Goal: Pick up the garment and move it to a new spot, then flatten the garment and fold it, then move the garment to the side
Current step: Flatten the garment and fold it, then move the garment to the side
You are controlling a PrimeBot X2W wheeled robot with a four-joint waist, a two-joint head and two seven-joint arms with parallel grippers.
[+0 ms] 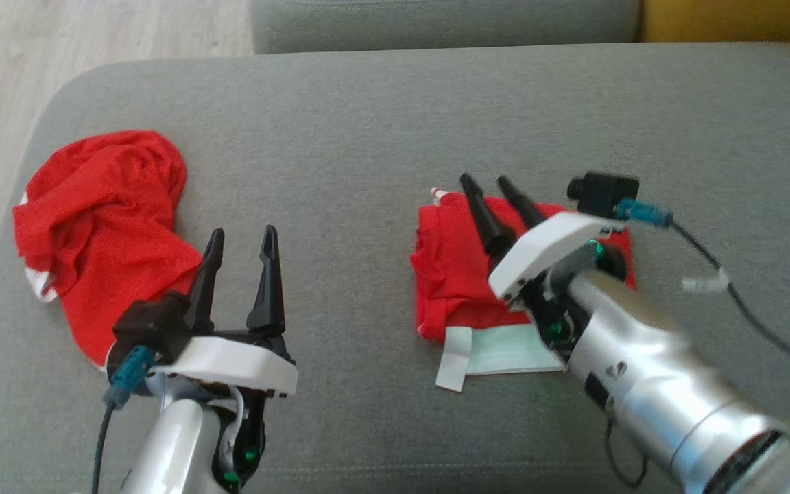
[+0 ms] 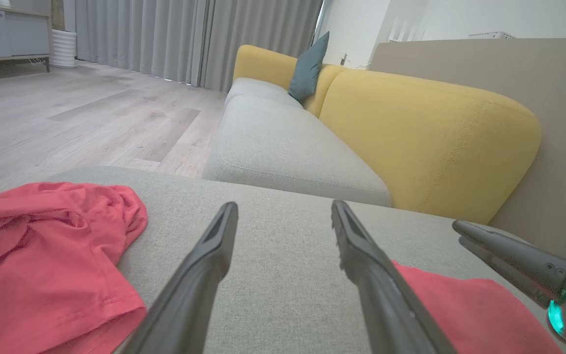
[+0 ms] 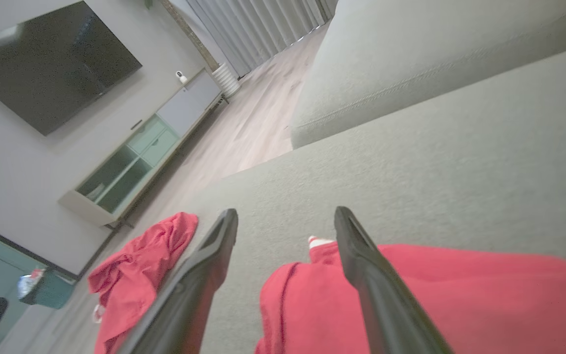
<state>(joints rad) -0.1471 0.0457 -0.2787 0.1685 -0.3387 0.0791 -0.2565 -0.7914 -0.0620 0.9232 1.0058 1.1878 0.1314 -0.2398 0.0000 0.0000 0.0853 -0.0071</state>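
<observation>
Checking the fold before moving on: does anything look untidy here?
Yes. The folded red garment has a pale green and white layer poking out from its near edge, and a second red garment lies crumpled at the left of the cushion.

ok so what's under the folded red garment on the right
A pale green and white piece pokes out under its near edge, on the grey cushion. The rest is hidden by the folded garment and the right arm.
</observation>
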